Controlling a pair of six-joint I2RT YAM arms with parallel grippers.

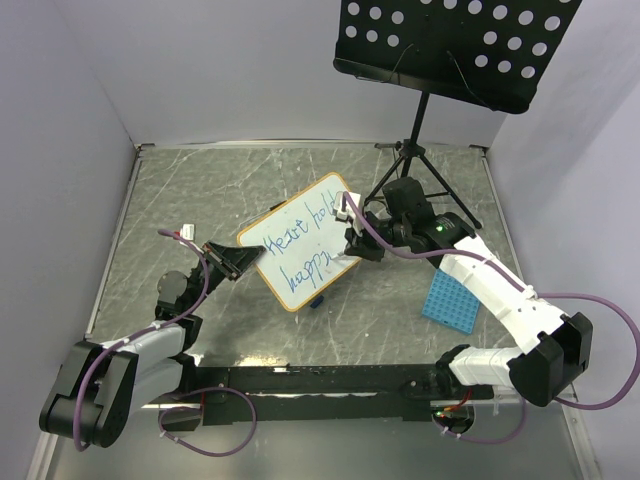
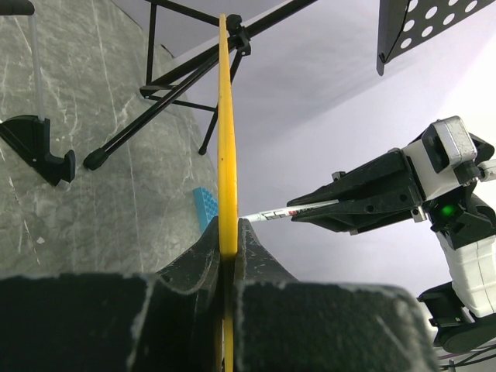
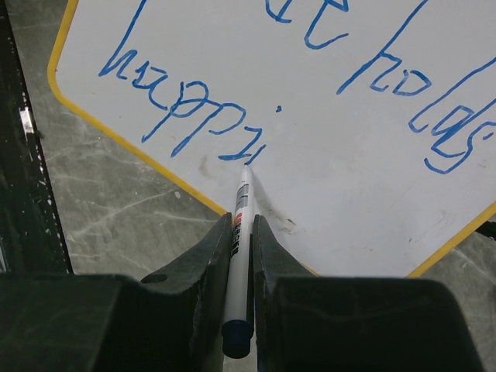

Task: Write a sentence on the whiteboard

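The whiteboard (image 1: 325, 192), white with a yellow-orange frame, is held tilted above the table. My left gripper (image 1: 243, 262) is shut on its left edge; the left wrist view shows the frame (image 2: 225, 139) edge-on, pinched between the jaws of that gripper (image 2: 227, 236). Blue handwriting (image 1: 300, 230) covers the whiteboard. The right wrist view shows a top line ending in "holds" (image 3: 418, 101) and "happi" (image 3: 186, 108) below it. My right gripper (image 3: 242, 223) is shut on a white marker (image 3: 245, 190), whose tip touches the whiteboard (image 3: 349, 186) just after the "i".
A black perforated music stand (image 1: 450, 45) on a tripod (image 1: 415, 165) stands behind the board. A blue grid tray (image 1: 449, 300) lies on the table to the right. A small blue object (image 1: 316, 300) sits under the board's lower corner. Grey walls close in the table.
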